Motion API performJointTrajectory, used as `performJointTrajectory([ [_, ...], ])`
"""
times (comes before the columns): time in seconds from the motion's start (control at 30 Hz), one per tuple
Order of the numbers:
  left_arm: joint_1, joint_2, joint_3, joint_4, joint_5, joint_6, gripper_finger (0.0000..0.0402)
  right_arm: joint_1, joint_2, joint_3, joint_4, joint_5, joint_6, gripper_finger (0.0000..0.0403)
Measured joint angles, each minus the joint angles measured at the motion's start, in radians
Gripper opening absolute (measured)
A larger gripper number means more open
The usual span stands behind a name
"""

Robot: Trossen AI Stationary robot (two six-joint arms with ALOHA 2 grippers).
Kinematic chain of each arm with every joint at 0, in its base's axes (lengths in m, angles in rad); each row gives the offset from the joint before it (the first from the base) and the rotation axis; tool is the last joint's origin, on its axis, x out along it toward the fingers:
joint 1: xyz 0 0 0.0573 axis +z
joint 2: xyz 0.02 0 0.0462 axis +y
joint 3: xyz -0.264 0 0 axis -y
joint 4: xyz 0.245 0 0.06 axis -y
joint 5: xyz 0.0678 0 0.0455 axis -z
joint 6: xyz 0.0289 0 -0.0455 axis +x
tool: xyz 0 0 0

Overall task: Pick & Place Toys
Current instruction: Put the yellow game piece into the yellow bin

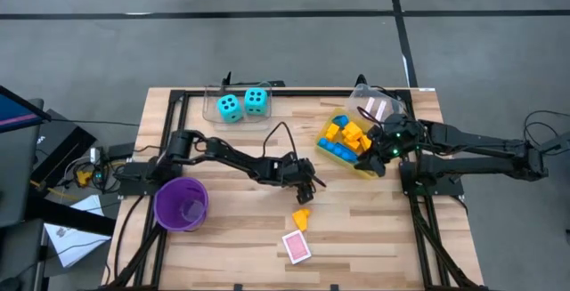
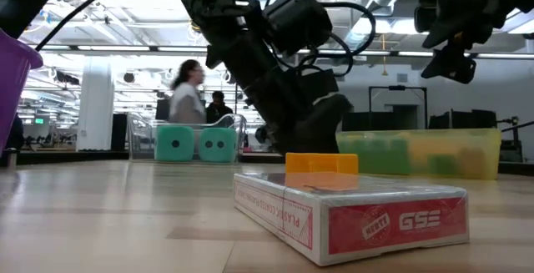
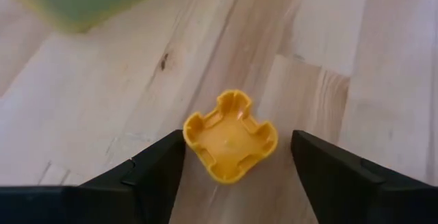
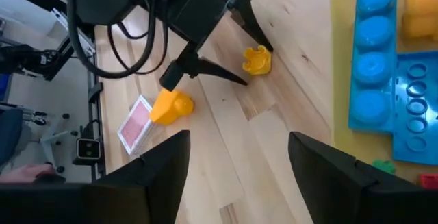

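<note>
My left claw is hanging open astride the small yellow brick | I am centring it before clenching.

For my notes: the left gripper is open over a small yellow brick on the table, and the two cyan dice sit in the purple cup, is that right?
Not quite. The high view shows the two cyan dice in a clear container, not the purple cup. The left gripper is indeed open over the small yellow brick.
</note>
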Motion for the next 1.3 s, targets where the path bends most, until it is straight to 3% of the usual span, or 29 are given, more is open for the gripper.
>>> performJointTrajectory([
  [0.5,0.003,0.006,-0.001,0.019,-0.006,-0.091,0.0144,0.0,0.0,0.0,-0.023,-0.012,-0.014,0.024],
  [0.83,0.007,-0.024,-0.003,0.13,-0.024,-0.149,0.0138,0.0,0.0,0.0,-0.002,-0.011,-0.037,0.024],
  [1.07,0.047,-0.123,-0.003,0.158,0.001,-0.149,0.0137,0.0,0.0,0.0,0.02,-0.011,-0.229,0.024],
  [1.3,0.101,-0.233,-0.003,0.156,0.035,-0.151,0.0136,0.0,0.003,0.0,0.059,-0.006,-0.561,0.024],
])
